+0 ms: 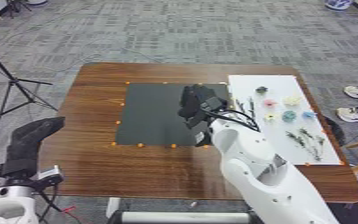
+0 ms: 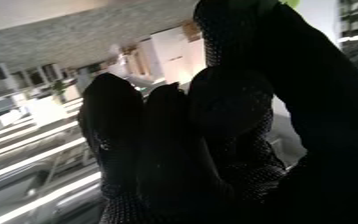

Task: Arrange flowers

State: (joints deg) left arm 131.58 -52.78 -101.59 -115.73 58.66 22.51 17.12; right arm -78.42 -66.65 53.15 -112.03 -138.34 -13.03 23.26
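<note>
In the head view my right hand (image 1: 193,100) is over the dark mat (image 1: 149,115), near its right side. In the right wrist view the thumb and a finger of my right hand (image 2: 238,105) come together at a small green piece (image 2: 290,2), mostly hidden by the glove. My left hand (image 1: 35,137) is mostly closed at the table's left edge, away from the flowers. A white board (image 1: 286,145) on the right carries a pink flower (image 1: 270,103), a cream flower (image 1: 292,100), a yellow flower (image 1: 270,117), blue flowers (image 1: 289,116) and green sprigs (image 1: 310,142).
Small orange markers (image 1: 142,145) line the mat and board. The brown table (image 1: 140,175) extends in front of the mat. My right forearm crosses the board's left part. A black tripod (image 1: 14,80) stands on the floor beyond the table's left edge.
</note>
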